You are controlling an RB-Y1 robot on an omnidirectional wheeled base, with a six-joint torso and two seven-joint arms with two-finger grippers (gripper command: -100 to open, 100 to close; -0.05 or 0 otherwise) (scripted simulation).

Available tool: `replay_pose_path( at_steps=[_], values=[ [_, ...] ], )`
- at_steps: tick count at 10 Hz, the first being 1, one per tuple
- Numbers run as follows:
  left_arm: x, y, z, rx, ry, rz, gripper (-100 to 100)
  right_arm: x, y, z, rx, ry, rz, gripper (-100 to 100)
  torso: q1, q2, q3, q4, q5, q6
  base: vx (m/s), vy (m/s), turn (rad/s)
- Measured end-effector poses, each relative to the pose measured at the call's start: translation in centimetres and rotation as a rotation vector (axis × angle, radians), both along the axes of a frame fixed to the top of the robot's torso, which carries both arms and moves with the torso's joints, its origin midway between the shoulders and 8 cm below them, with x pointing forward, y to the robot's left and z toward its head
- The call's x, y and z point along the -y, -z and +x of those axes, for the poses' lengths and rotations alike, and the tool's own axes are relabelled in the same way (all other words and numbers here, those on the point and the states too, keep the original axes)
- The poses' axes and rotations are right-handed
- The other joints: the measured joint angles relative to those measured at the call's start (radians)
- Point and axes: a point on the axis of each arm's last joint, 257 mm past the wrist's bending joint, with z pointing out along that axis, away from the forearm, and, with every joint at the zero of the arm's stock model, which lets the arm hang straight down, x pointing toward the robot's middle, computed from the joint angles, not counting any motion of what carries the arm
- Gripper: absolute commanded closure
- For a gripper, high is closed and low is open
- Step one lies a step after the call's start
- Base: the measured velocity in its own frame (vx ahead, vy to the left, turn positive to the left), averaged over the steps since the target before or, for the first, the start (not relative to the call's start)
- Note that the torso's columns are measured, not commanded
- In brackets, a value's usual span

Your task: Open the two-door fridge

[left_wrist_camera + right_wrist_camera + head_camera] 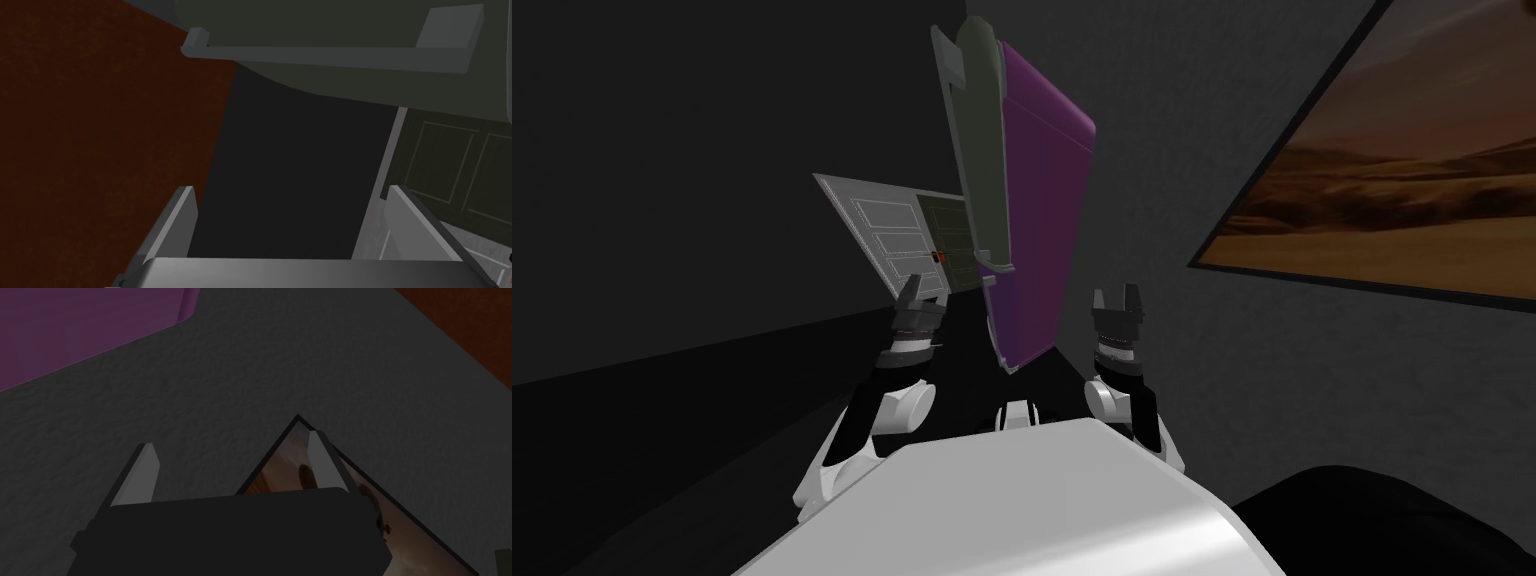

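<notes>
Head view: purple fridge [1040, 210] beside left gripper [922, 292], fingers [182, 220] apart

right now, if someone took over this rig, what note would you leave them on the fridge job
Left gripper: open, empty, pointing at the grey bar handle on the fridge's dark door, short of it, not touching.
Right gripper: open, empty, facing the grey wall beside the purple fridge.
Fridge: straight ahead between the arms; no gap shows at the door.
Done: lined up at the fridge, nothing gripped.
Left: put the left fingers around the handle, shut them, pull the door open.
</notes>
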Motion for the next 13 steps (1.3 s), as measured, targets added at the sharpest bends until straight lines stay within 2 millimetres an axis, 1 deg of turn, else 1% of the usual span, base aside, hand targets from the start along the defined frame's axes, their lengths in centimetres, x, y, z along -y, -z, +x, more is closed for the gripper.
replay_pose_path(
  at_steps=[3,4,10,13],
  values=[
    [0.6,-0.2,0.9,-0.029,0.003,0.012,-100,0.0,0.0,0.0,0.0,0.0,0.0,0,0.0,0.001,0.001,0.0,0.0,0.0,0.05,0.001,0.03],
    [1.0,-0.5,1.1,-0.033,0.006,0.018,-100,0.0,0.0,0.0,0.0,0.0,0.0,0,0.0,0.001,0.001,0.0,0.0,0.0,0.046,0.001,0.023],
    [2.7,-0.8,3.1,-0.096,0.014,0.052,-100,0.0,0.0,0.0,0.0,0.0,0.0,0,0.0,0.001,0.001,0.0,0.0,0.0,0.051,0.001,0.03],
    [3.5,-0.6,4.2,-0.139,0.016,0.071,-100,0.0,0.0,0.0,0.0,0.0,0.0,0,0.0,0.001,0.0,0.0,0.0,0.0,0.057,0.001,0.034]
  ],
)
